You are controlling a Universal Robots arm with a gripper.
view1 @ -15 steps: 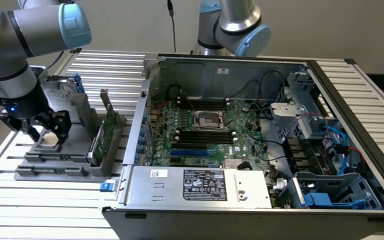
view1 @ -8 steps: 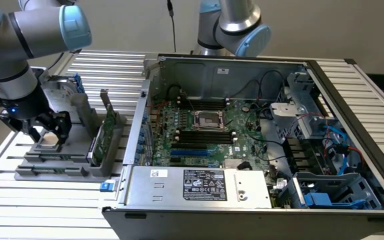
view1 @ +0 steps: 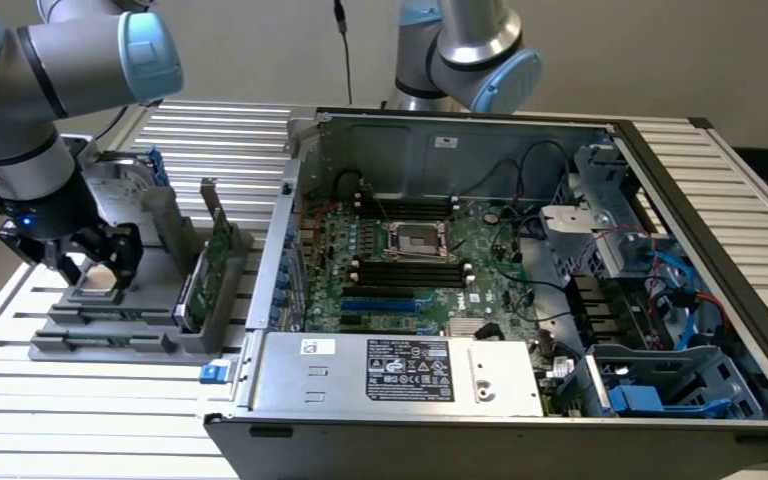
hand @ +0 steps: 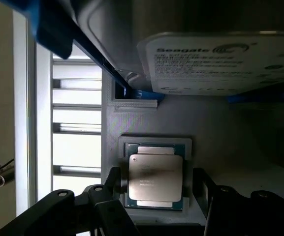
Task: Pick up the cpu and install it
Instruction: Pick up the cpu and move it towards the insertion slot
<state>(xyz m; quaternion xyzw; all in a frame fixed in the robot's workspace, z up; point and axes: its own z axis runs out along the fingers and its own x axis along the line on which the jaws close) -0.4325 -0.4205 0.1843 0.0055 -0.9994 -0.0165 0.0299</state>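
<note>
- Black two-fingered gripper (hand: 156, 187) hangs spread wide, straddling the small, square, silver-topped cpu (hand: 155, 172) — nothing pinched.
- Grey plastic holder (hand: 146, 118) cradles it flat in a recess — likely to ease grasping.

Exterior view: camera set high and off the arm, facing obliquely down across the slatted tabletop (view1: 77, 420). Moderate stand-off. The open computer case (view1: 451, 150) sits mid-frame, with the grey holder (view1: 104, 335) at the exterior view's left.

Wrist view: camera on the wrist, facing squarely past the end effector (hand: 156, 181) onto the same holder at close range.

Shared coverage: the holder, the cpu (hand: 155, 172) lying in its recess, the hard drive (hand: 220, 59) near it, a strip of tabletop slats, and the end effector itself.
</note>
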